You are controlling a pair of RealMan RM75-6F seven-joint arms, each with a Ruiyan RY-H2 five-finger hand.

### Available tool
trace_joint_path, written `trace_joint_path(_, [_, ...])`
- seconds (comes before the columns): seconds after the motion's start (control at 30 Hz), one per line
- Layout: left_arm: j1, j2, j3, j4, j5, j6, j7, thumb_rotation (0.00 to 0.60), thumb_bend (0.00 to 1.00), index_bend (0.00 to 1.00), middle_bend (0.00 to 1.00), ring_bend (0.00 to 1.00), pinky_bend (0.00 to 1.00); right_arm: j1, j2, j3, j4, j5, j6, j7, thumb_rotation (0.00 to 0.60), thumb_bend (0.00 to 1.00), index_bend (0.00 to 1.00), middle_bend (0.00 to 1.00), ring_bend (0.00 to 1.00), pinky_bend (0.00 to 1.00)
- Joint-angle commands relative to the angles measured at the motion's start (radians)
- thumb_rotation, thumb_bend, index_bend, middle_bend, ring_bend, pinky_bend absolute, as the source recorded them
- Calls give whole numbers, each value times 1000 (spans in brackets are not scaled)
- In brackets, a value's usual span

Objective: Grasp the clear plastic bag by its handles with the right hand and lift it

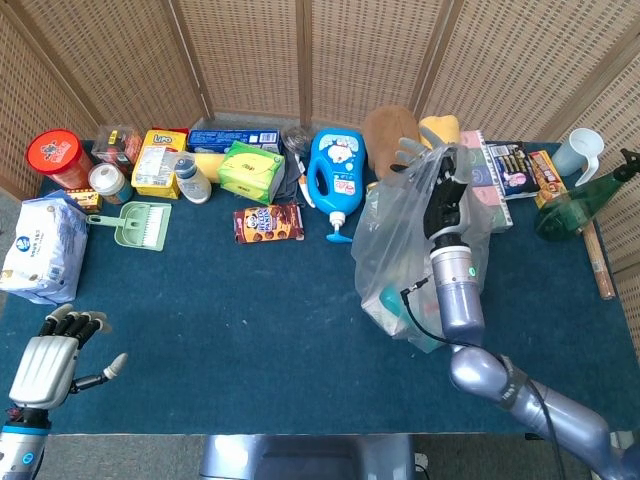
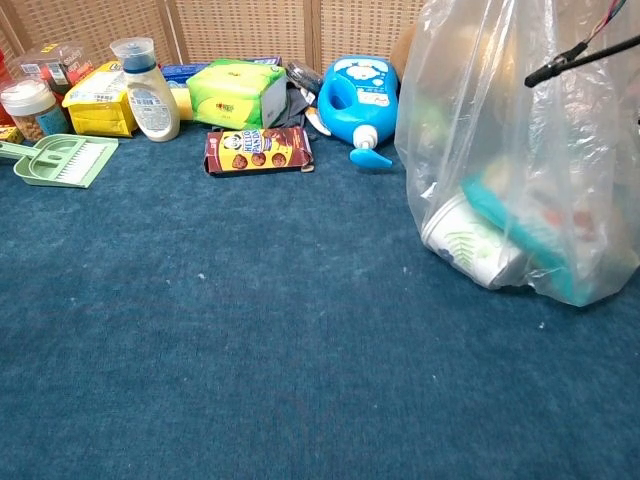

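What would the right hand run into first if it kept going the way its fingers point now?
Probably the brown plush toy in the back row. The right hand, holding the clear plastic bag by its handles, points toward the table's far edge. Height is unclear from the head view, so it might pass over it.
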Motion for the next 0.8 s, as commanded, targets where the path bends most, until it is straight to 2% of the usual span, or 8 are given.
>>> trace_joint_path(0.03, [0, -1, 0, 2, 0, 0, -2, 0, 211, 390, 315, 266, 132, -37, 111, 56, -131, 202, -71, 4, 176, 387, 312, 446, 499, 523])
trace_joint_path(0.1, [1, 0, 1, 3, 1, -1, -3, 0, 211, 390, 316, 266, 132, -39, 152, 68, -152, 268, -100, -2, 293, 405, 358, 498, 586, 632])
trace_joint_path(0.17, [1, -1, 2, 4, 1, 0, -4, 0, 211, 390, 315, 267, 132, -45, 188, 77, -175, 316, -124, -4, 446, 439, 413, 543, 653, 742])
trace_joint_path(0.23, [1, -1, 3, 5, 2, 0, -6, 0, 212, 391, 315, 267, 131, -51, 225, 84, -201, 355, -138, -9, 545, 477, 449, 570, 675, 799])
trace_joint_path(0.27, [1, -2, 3, 5, 3, -1, -6, 0, 212, 391, 315, 267, 131, -57, 244, 90, -218, 375, -149, -7, 575, 507, 467, 581, 689, 823])
trace_joint_path(0.4, [-1, -4, 4, 7, 10, -2, -11, 0, 211, 391, 315, 266, 131, -89, 323, 116, -281, 425, -193, 1, 600, 607, 560, 650, 800, 912])
trace_joint_path(0.53, [-1, -5, 5, 9, 10, -2, -14, 0, 211, 391, 316, 266, 132, -131, 399, 169, -312, 464, -261, 48, 600, 659, 675, 776, 874, 988])
trace_joint_path(0.8, [-6, -10, 7, 5, 18, -9, -9, 0, 212, 391, 315, 266, 131, -191, 486, 247, -321, 498, -366, 139, 600, 663, 698, 789, 885, 1000])
